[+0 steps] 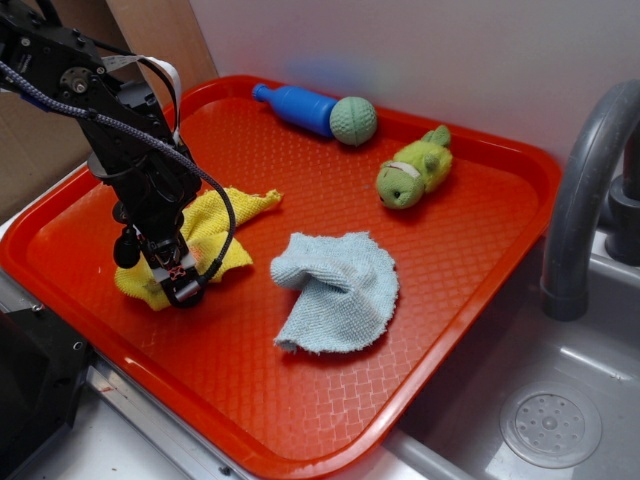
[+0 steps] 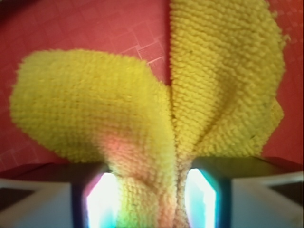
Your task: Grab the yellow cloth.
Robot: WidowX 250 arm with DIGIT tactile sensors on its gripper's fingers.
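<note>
The yellow cloth (image 1: 222,228) lies bunched at the left side of the red tray (image 1: 470,290), its pointed corner reaching right. My gripper (image 1: 178,283) is down on the cloth's near edge, shut on a pinched fold. In the wrist view the yellow cloth (image 2: 156,114) fills the frame, gathered into a ridge squeezed between the two fingers (image 2: 102,199), with the gripper (image 2: 152,199) closed round it. Part of the cloth is hidden behind the arm in the exterior view.
A pale blue rag (image 1: 335,290) lies crumpled mid-tray, right of the gripper. A yellow-green plush toy (image 1: 412,170), a blue bottle (image 1: 295,105) and a green ball (image 1: 353,120) sit at the back. A sink with grey faucet (image 1: 585,200) is at right.
</note>
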